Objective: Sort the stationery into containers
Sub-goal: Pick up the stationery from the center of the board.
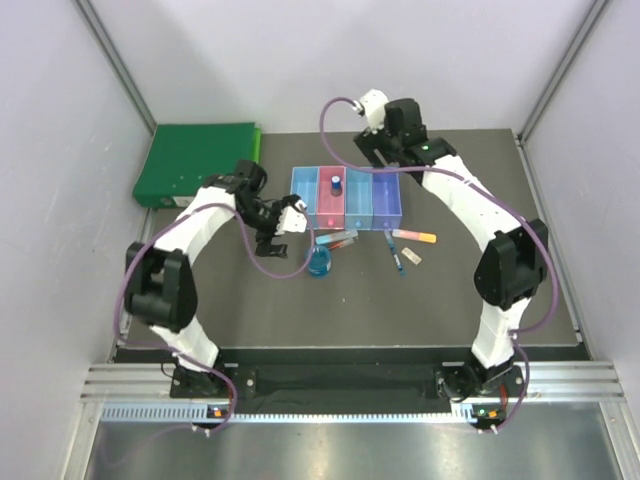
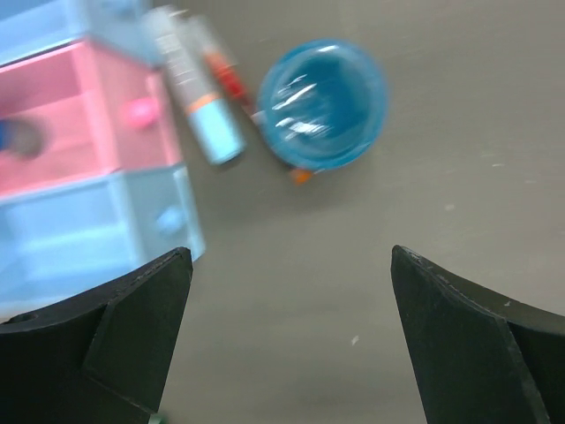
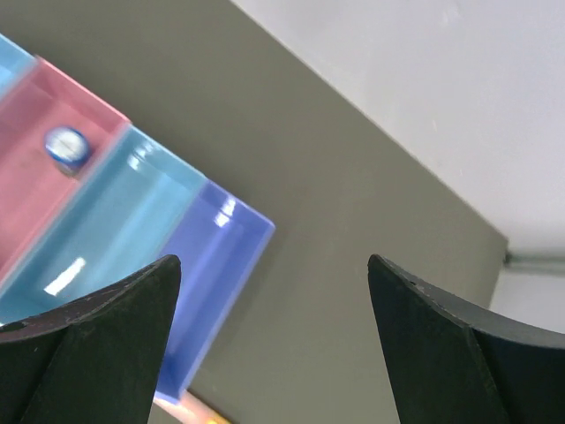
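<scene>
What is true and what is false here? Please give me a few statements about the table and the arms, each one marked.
1. The small bottle sits in the pink bin. True.
2. The round blue reel is inside a bin. False: it lies on the table, in front of the row of bins.
3. The left arm's jaws are shut on a pen. False: they are open with nothing between them.
4. The orange-pink pen lies on the table, outside the bins. True.
5. The green binder lies to the right of the bins. False: it lies to their left, at the far corner.
</scene>
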Robot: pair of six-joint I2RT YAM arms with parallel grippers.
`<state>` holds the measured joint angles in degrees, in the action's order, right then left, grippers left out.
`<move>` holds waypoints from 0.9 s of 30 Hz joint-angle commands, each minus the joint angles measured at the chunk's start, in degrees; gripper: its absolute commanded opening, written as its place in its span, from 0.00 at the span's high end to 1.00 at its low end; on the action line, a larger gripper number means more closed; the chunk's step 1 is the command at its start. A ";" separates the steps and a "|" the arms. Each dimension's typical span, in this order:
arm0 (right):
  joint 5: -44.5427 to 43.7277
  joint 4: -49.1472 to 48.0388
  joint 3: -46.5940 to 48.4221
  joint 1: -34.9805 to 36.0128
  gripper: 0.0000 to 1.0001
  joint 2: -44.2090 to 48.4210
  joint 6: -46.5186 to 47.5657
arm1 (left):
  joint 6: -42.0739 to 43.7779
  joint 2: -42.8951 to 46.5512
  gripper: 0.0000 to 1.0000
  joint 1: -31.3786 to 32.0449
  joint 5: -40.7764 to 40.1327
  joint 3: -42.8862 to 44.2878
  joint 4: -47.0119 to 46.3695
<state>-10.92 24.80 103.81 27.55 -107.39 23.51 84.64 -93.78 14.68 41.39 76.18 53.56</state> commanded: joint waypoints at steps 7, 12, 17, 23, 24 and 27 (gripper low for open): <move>-3.32 3.41 -2.03 -10.58 0.13 6.67 -1.09 | 11.25 -10.37 0.01 6.41 2.74 9.16 13.95; -2.62 3.77 -1.59 -13.75 0.13 7.64 -1.71 | 9.84 -13.53 0.01 8.26 2.21 9.68 10.51; -2.09 3.59 -2.56 -14.37 0.14 8.43 -1.53 | 10.19 -15.38 0.01 9.67 1.59 10.04 9.29; -1.21 3.77 -2.56 -14.72 0.14 8.78 -1.71 | 7.82 -17.67 0.01 10.46 1.68 11.71 6.64; -1.12 3.94 -2.56 -14.72 0.14 8.78 -1.71 | 7.91 -18.19 0.01 10.55 1.77 11.97 6.64; -1.04 3.86 -2.65 -14.81 0.14 8.69 -1.62 | 8.17 -18.72 0.01 11.34 1.51 11.88 6.56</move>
<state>-12.56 29.04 100.49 12.95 -101.78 22.72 92.60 -111.83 25.12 41.30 86.21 60.45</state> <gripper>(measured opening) 0.864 0.990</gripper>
